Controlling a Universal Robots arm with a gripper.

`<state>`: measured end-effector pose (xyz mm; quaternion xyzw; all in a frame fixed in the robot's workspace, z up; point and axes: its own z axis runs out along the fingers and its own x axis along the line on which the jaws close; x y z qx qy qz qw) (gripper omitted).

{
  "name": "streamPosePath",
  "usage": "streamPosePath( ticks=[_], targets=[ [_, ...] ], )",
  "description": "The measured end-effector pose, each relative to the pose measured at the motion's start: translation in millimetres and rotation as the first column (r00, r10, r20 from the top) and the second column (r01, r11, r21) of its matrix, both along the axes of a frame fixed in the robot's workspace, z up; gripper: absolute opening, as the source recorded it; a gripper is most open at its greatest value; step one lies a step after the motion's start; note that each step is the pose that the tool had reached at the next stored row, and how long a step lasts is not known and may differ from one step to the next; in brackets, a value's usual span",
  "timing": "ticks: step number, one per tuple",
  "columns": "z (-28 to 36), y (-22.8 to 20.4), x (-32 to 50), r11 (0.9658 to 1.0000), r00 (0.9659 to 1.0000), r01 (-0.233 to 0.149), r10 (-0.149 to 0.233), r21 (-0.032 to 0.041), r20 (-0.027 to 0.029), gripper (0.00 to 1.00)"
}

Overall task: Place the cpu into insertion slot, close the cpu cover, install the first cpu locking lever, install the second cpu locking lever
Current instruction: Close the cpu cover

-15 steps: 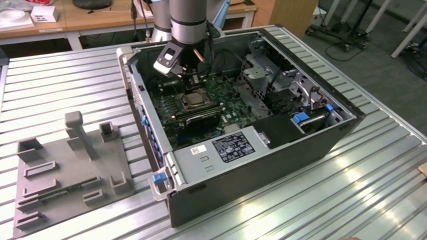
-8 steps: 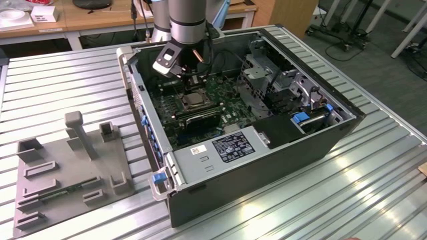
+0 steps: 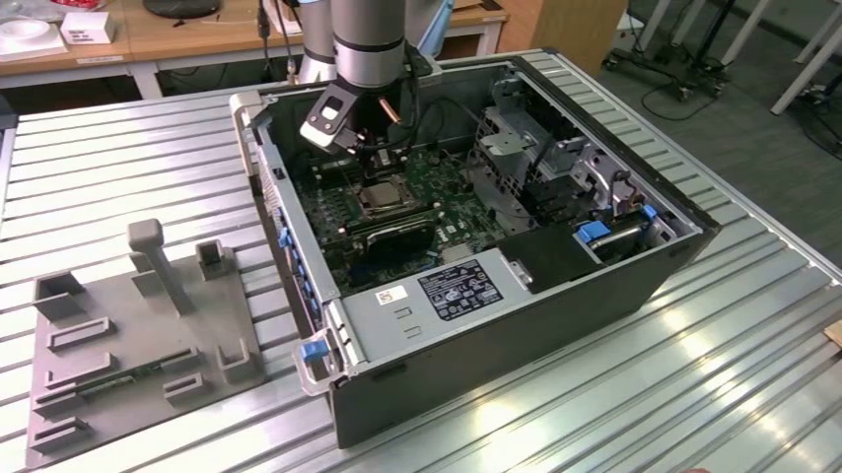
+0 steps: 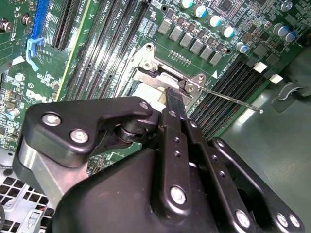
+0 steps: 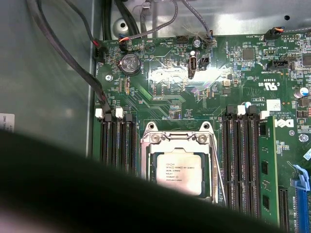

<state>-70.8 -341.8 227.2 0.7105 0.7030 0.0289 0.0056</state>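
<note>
Hovering: claw [image 4: 175,99] pinched shut, seems empty, just above the insertion slot [image 5: 160,137] | cpu [image 5: 179,171] lies flat inside that slot | cpu looks light, thin, stiff, easy to hurt; best held by its side edges.

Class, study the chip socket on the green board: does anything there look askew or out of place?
The thin wire lever at the socket corner juts out over the memory slots, not tucked along the frame. The chip sits square.
</note>
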Motion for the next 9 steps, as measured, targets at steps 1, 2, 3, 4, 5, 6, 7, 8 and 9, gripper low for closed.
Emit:
streamPosePath(
  ticks=[1,2,3,4,5,6,7,8,9],
  targets=[
    [0.0,0.0,0.0,1.0,1.0,0.0,0.0,0.0,0.0,0.11],
    [0.0,0.0,0.0,1.0,1.0,0.0,0.0,0.0,0.0,0.11],
    [0.0,0.0,0.0,1.0,1.0,0.0,0.0,0.0,0.0,0.11],
    [0.0,0.0,0.0,1.0,1.0,0.0,0.0,0.0,0.0,0.11],
    [-0.1,0.0,0.3,1.0,1.0,0.0,0.0,0.0003,0.0001,0.11],
    [-0.1,0.0,0.6,1.0,1.0,-0.001,0.001,0.0004,0.0001,0.11],
    [-0.1,0.0,0.7,1.0,1.0,-0.004,0.004,0.0004,0.0002,0.11],
    [-0.2,0.0,0.8,1.0,1.0,-0.009,0.009,0.0003,0.0001,0.11],
    [-0.2,0.0,0.8,0.9999,0.9999,-0.017,0.017,0.0002,0.0,0.11]
  ],
)
